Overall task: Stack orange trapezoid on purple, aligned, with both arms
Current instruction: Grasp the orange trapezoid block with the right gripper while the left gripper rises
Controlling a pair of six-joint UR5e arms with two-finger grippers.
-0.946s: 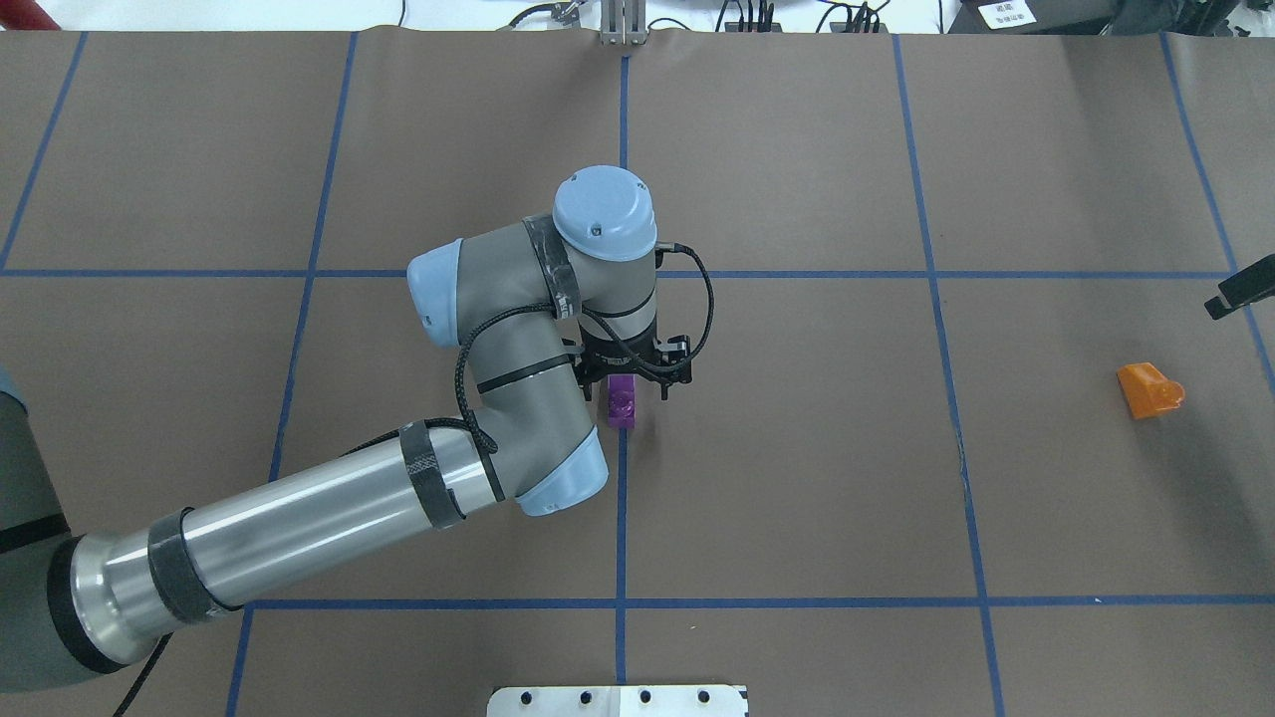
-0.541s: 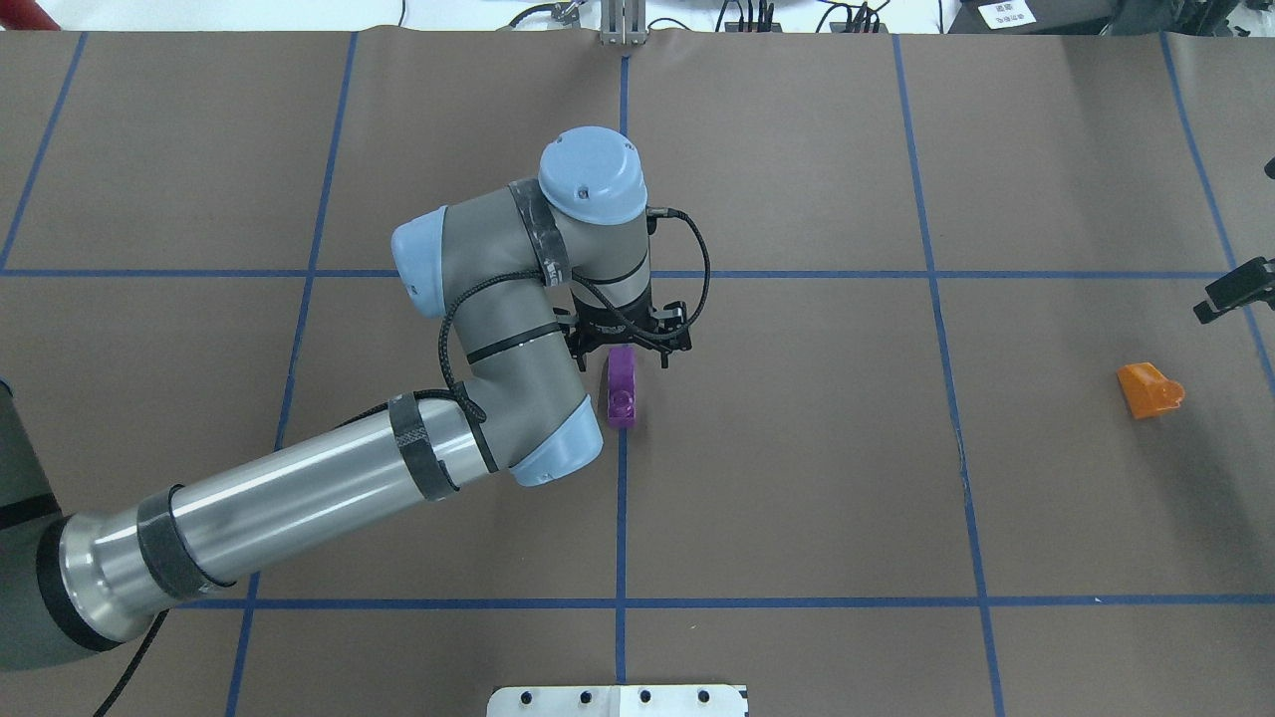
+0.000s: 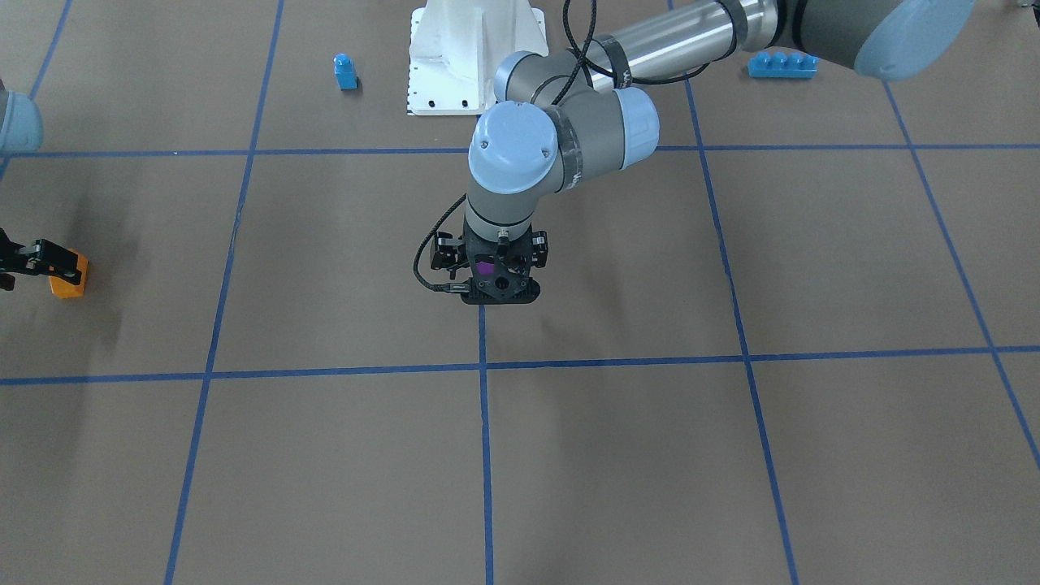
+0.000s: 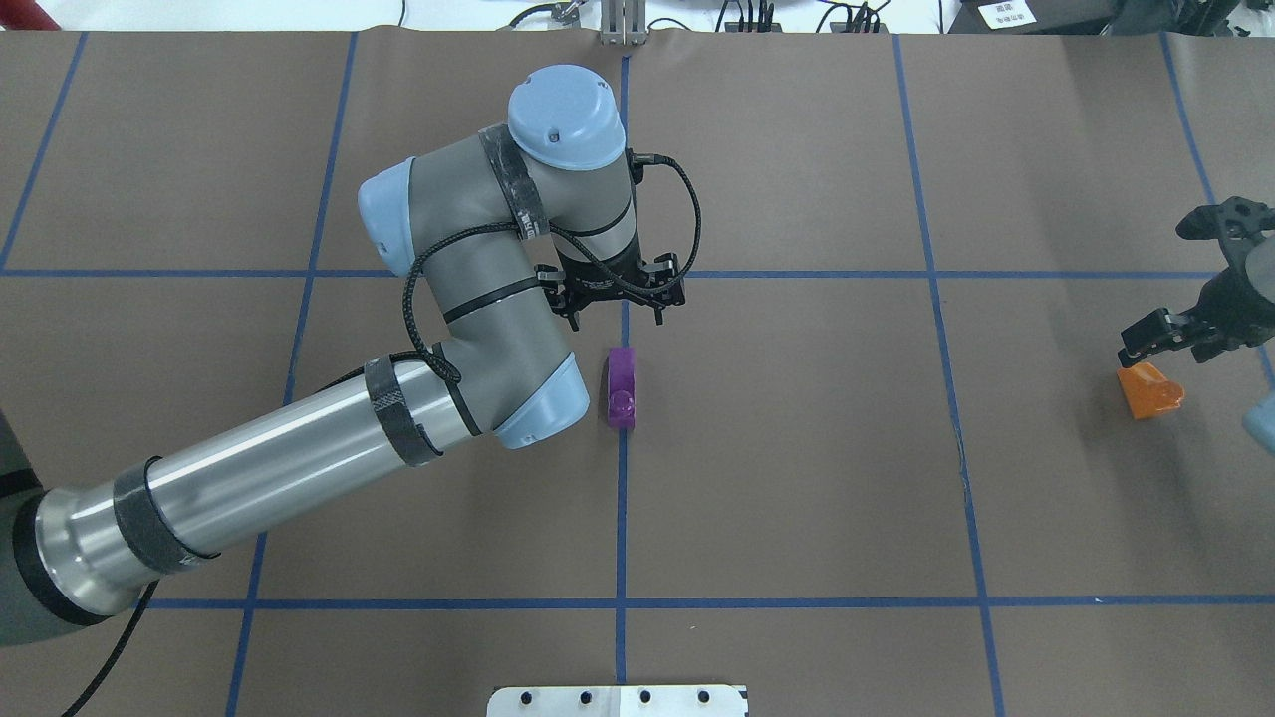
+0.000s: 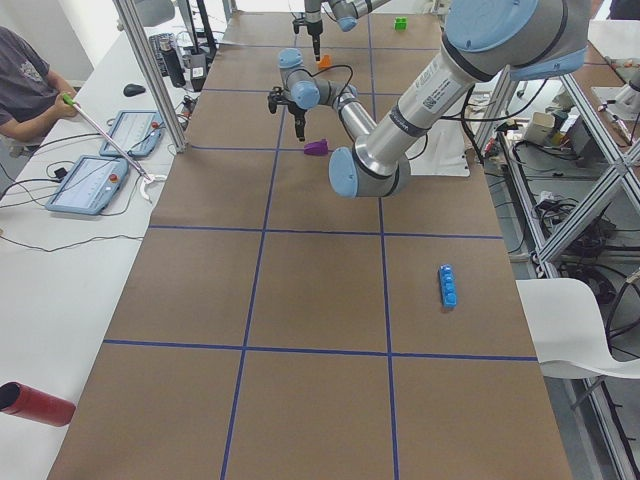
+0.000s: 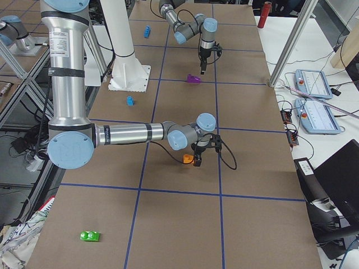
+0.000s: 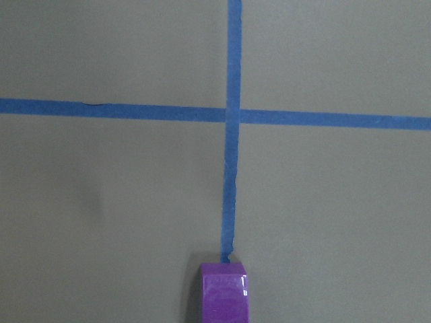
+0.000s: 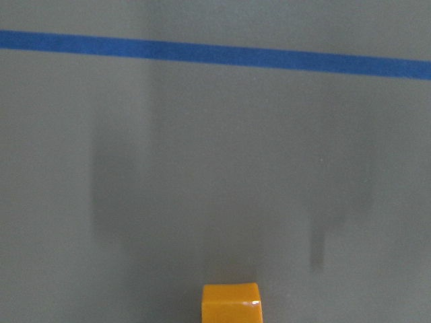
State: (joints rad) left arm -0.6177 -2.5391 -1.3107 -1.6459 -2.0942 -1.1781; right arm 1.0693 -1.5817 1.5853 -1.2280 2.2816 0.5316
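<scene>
Overhead exterior: you've got both blocks lying loose on the bench [image 4: 797, 478].
Left arm [image 4: 299, 468]: stretched out to mid-bench.
Left claw [image 4: 618, 319]: spread wide, empty, hovering just beyond the purple [image 4: 621, 388].
Right claw [image 6: 205, 154]: wide too, empty, right over the orange trapezoid [image 4: 1148, 390].
Purple: sitting on the blue tape line [image 4: 622, 498], mid-bench.
Orange trapezoid: far right, well apart from purple.

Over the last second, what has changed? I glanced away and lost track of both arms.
The left gripper has drawn back from over the purple toward the table's far side, holding nothing. The right gripper has come in from the table's edge to just beside the orange trapezoid, without gripping it. Both blocks lie where they were.
</scene>
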